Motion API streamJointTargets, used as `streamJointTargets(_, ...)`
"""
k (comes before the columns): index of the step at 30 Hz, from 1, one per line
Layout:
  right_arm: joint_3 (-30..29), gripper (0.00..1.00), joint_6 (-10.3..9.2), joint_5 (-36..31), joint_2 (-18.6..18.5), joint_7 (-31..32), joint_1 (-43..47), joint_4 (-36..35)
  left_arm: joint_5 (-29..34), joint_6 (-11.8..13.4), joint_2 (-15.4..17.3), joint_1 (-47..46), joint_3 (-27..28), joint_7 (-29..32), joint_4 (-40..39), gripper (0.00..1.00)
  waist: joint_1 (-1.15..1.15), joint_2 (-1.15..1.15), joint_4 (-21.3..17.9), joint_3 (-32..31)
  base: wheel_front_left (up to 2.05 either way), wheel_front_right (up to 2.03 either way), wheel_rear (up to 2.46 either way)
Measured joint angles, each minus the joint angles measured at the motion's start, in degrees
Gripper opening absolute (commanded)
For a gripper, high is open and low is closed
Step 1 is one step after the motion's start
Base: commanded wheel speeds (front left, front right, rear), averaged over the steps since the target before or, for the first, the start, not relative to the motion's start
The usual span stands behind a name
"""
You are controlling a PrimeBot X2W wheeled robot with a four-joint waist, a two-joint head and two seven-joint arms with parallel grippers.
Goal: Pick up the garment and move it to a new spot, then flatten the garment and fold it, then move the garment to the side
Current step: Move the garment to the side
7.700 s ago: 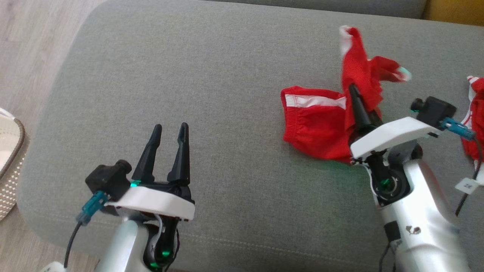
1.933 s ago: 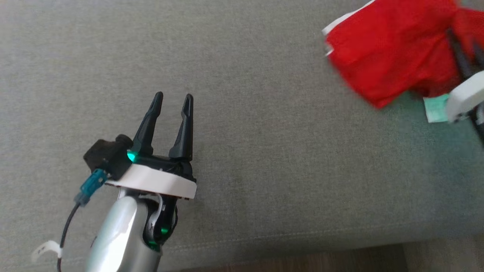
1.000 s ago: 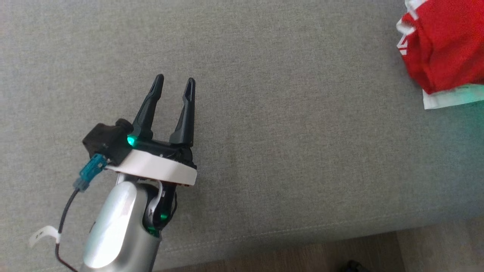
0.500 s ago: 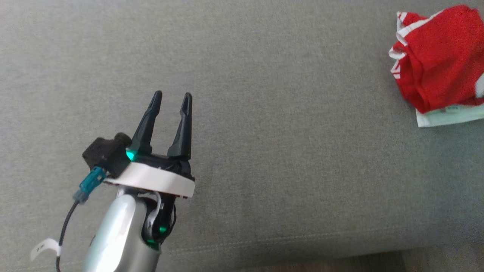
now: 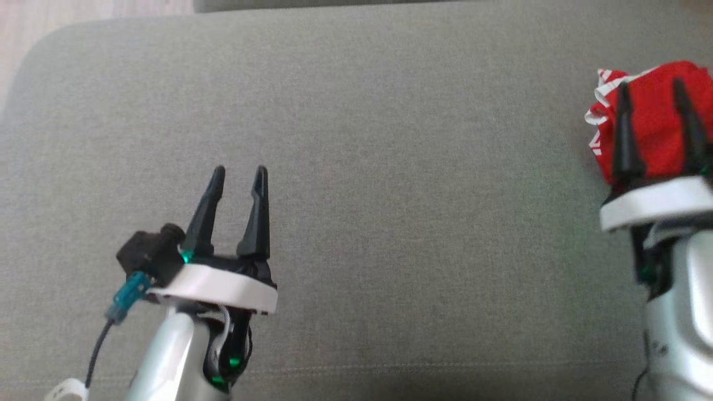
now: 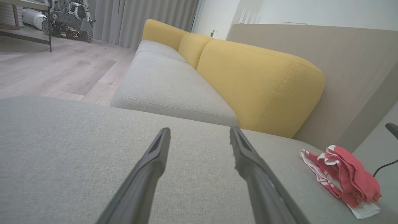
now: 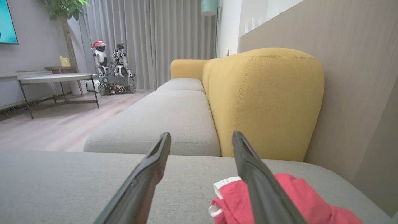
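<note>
The garment (image 5: pixel 652 131) is red with white stripes and lies bunched in a small heap at the right edge of the grey cushion (image 5: pixel 390 167). My right gripper (image 5: pixel 650 84) hovers open just at its near side, with nothing between the fingers. In the right wrist view the right gripper (image 7: pixel 201 134) stands open and the garment (image 7: pixel 292 193) lies low behind the right-hand finger. My left gripper (image 5: pixel 239 169) is open and empty over bare cushion at the lower left. The left wrist view has the open left gripper (image 6: pixel 199 130) and the garment (image 6: pixel 345 174) far to the right.
A second grey seat (image 6: pixel 168 87) and yellow backrests (image 6: pixel 258 81) run on beyond the cushion, against a beige wall panel (image 7: pixel 342 77). Wooden floor (image 7: pixel 46 124) lies to the left, with a low table (image 7: pixel 56 79) and parked robots (image 7: pixel 108 68) far across the room.
The head camera has shifted. The garment, carried by the right gripper two seconds ago, now lies let go on the cushion, and the open right gripper has come into view at its near side.
</note>
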Motion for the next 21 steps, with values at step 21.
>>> streamJointTargets(21, 1.2, 1.0, 0.0, -0.3, 6.6, -7.7, 12.2, -3.0, 1.8, 1.5, 0.1, 5.0, 0.5, 0.0, -1.1, 1.0, 0.0, 0.0, -0.2, -3.4, 0.0, 0.0, 0.0)
